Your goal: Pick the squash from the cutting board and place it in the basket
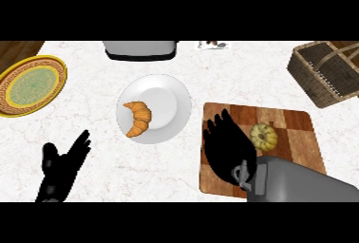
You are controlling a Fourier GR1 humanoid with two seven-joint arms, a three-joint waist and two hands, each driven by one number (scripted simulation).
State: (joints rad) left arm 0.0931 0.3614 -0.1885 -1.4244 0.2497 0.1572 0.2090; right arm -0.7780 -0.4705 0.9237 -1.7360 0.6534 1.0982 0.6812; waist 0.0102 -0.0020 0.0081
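Right hand, black, fingers straight and spread, holds nothing; it lies over the left part of the checkered wooden cutting board. Small round yellow-green squash sits on the board just right of the fingers. Brown wicker basket stands beyond, at upper right. Left hand rests open at lower left. Golden croissant lies on white plate.

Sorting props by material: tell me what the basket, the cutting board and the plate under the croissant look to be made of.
Basket: woven wicker, matte brown, judging by its criss-cross weave and arched handle.
Cutting board: wood, in a checker of light and dark reddish-brown blocks with visible grain; seemingly a smooth finish.
White plate under the croissant: probably glazed ceramic, plain white with soft shading at the rim; could be plastic.
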